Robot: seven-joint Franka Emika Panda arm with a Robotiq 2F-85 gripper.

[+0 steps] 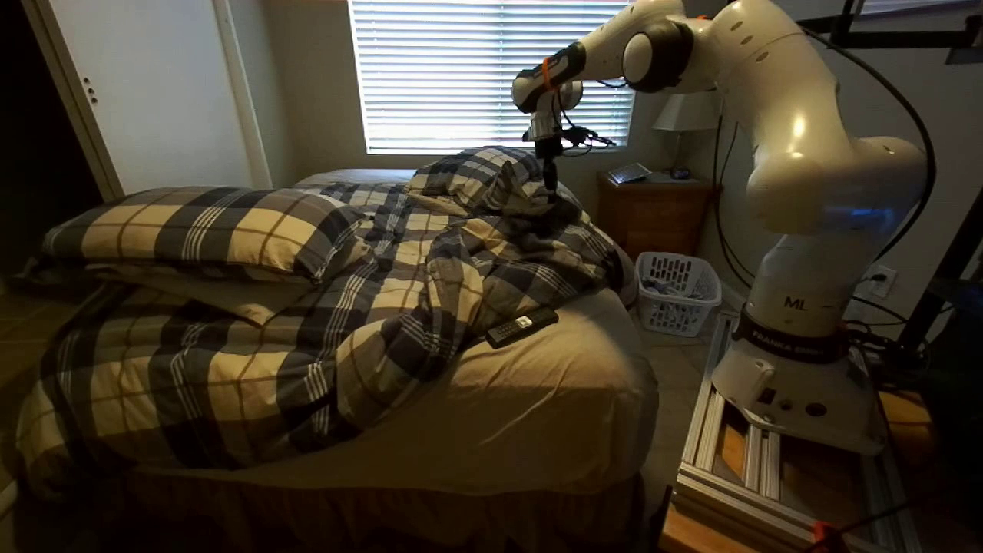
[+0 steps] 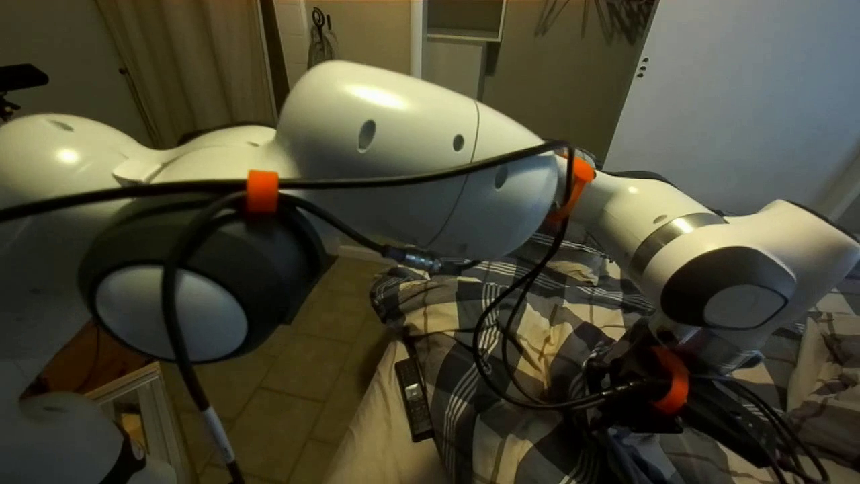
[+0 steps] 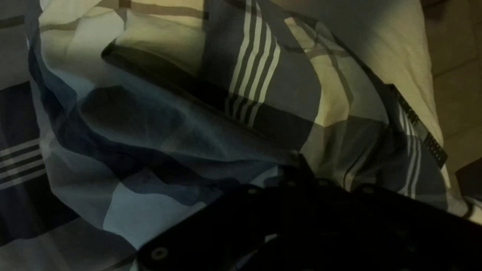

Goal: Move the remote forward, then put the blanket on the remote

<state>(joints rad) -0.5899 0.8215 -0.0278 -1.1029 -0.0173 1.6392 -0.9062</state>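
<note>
Gripper (image 3: 296, 163), nearest wrist cam, clenched on a fold of the blanket (image 3: 214, 130). Remote (image 3: 418, 128) approx. 2–3 o'clock from jaws in wrist view, uncovered on sheet (image 3: 406, 52) beside blanket's edge; long axis 11-to-5. Next, prob. carry fold 2–3 o'clock, over it.

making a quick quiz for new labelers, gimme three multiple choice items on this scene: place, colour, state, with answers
1. The remote lies:
a) on a pillow
b) on the nightstand
c) on the sheet beside the blanket

2. Basket colour:
a) white
b) red
c) green

3. The gripper is:
a) wide open
b) shut on the blanket
c) holding the remote

1 c: both exterior views show it
2 a: its slotted walls show white
3 b: in the wrist view blanket cloth reaches into its grip
</note>
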